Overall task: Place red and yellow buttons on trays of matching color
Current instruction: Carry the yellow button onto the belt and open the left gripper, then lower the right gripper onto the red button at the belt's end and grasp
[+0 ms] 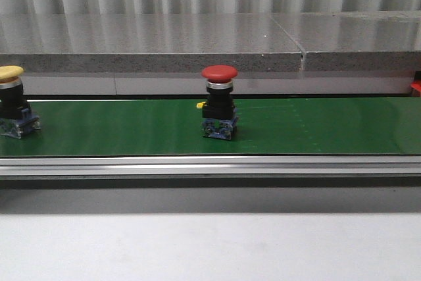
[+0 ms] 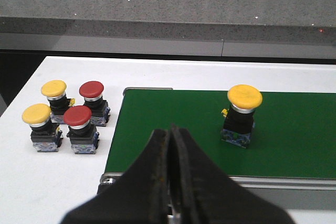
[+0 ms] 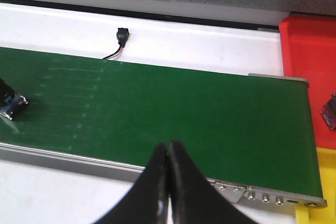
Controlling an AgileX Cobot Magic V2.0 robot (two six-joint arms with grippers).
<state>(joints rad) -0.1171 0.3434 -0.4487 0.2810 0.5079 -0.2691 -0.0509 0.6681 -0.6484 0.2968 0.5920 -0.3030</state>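
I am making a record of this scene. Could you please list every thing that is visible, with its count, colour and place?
Belt: one, green, running across the middle of the front view, with a metal rail along its near edge.
Buttons on the belt: two; a red one near the middle, a yellow one at the left end.
Buttons beside the belt: four on the white table past the left end; two yellow, two red.
Trays: a red one and part of a yellow one, past the belt's right end.
Small black part with a wire: one, on the white surface behind the belt.
Left fingers: black, closed, empty.
Right fingers: black, closed, empty.
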